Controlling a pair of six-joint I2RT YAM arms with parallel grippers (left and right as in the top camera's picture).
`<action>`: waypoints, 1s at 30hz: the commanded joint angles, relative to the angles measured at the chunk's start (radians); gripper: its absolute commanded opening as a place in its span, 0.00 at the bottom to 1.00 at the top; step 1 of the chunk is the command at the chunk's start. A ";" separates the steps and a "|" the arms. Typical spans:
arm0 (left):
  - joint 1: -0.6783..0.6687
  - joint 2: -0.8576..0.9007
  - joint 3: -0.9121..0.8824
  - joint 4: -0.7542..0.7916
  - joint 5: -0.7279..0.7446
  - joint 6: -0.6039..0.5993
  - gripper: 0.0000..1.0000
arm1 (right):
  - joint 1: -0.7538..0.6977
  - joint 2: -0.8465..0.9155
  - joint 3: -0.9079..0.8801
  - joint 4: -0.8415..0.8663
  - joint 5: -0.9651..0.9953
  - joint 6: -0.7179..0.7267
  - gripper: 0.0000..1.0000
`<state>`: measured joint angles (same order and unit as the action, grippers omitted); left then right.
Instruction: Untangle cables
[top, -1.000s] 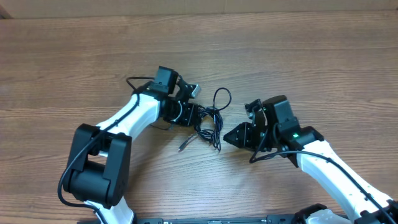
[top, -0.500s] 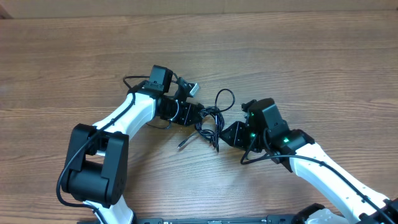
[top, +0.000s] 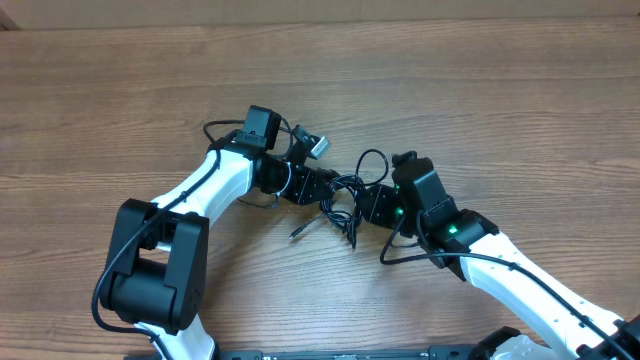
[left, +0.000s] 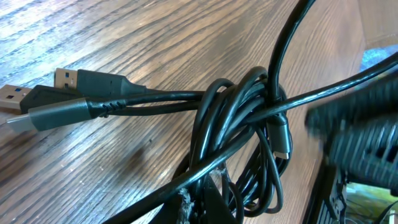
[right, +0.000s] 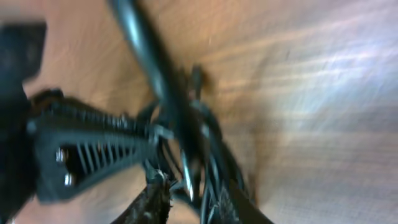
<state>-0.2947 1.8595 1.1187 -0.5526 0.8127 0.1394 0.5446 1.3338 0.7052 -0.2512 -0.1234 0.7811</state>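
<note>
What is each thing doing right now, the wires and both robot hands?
cables: tangled in a knotted bundle held up off the table.
USB plugs: loose, sticking out from the bundle.
left hand: shut on the cables.
right hand: open, fingers either side of the bundle.

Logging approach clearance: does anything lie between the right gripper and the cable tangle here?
Nothing visible does. The right gripper is at the very edge of the cables, with nothing between them. The left gripper sits at the tangle's opposite side, not in the right one's path.
</note>
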 joint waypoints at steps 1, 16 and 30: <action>-0.008 0.005 0.003 0.003 0.073 0.038 0.04 | 0.003 0.004 0.027 0.040 0.169 0.004 0.31; -0.008 0.005 0.003 0.015 0.127 0.076 0.04 | 0.003 0.003 0.027 0.144 0.026 0.004 0.04; -0.008 0.005 0.003 0.031 0.041 -0.006 0.04 | 0.005 0.004 0.027 -0.026 -0.409 0.005 0.04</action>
<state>-0.2947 1.8595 1.1187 -0.5346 0.8639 0.1631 0.5438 1.3346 0.7052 -0.2581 -0.4248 0.7856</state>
